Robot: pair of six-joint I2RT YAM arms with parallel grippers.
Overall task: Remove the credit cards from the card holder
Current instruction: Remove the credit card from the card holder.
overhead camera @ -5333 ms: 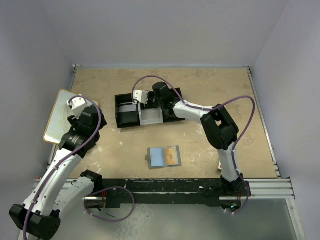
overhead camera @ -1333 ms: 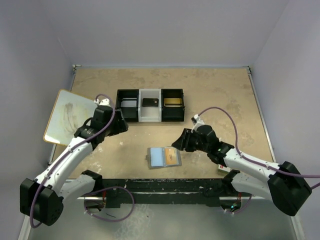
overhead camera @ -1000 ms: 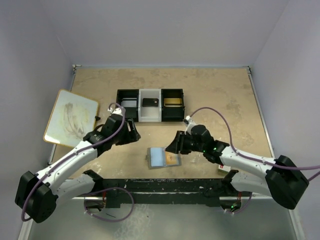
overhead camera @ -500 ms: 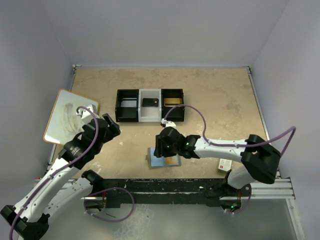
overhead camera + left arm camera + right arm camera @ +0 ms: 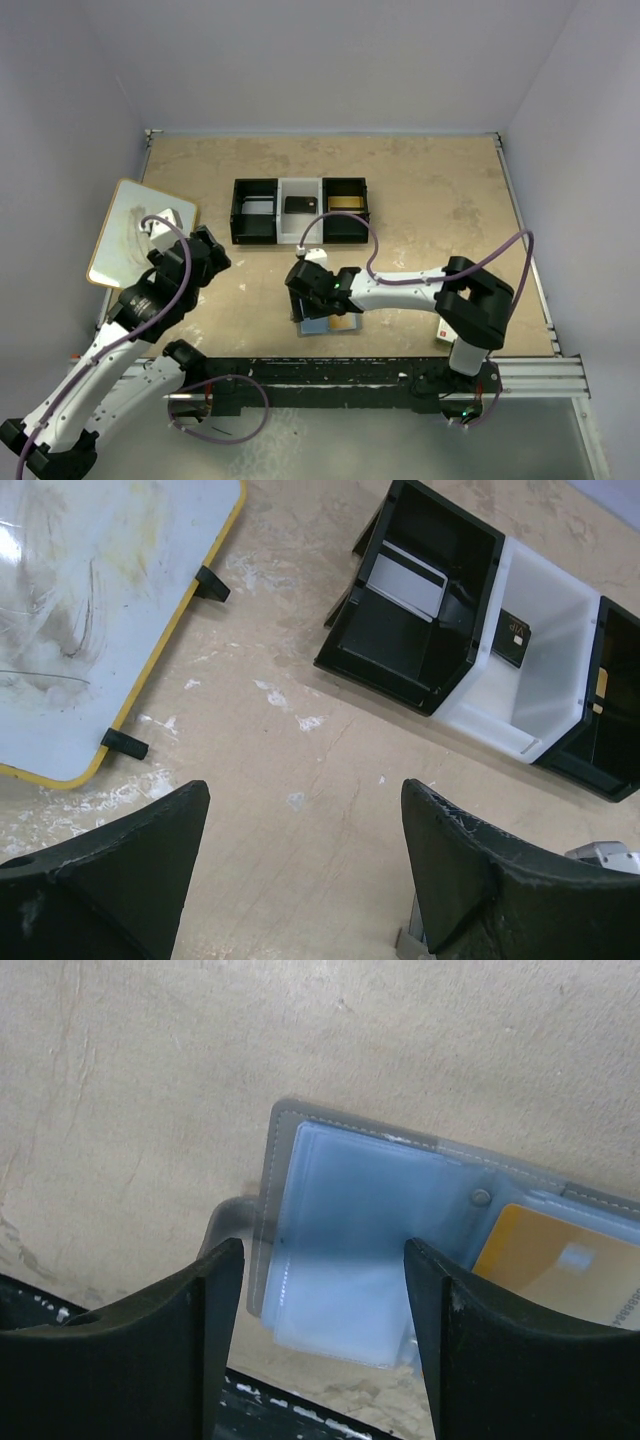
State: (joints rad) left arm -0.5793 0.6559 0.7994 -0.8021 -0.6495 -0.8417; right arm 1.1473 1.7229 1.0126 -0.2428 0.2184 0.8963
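The right gripper point(image 5: 322, 1290) hangs with its fingers apart, the open card holder point(image 5: 360, 1200) directly beneath them. The left gripper point(image 5: 305, 810), fingers also apart, grips nothing, and the tray point(image 5: 492, 630) lies ahead of it.

Only one word reads – "VIP", on the small black card point(image 5: 512, 638) (white middle compartment, black-and-white plastic tray point(image 5: 548, 685)).
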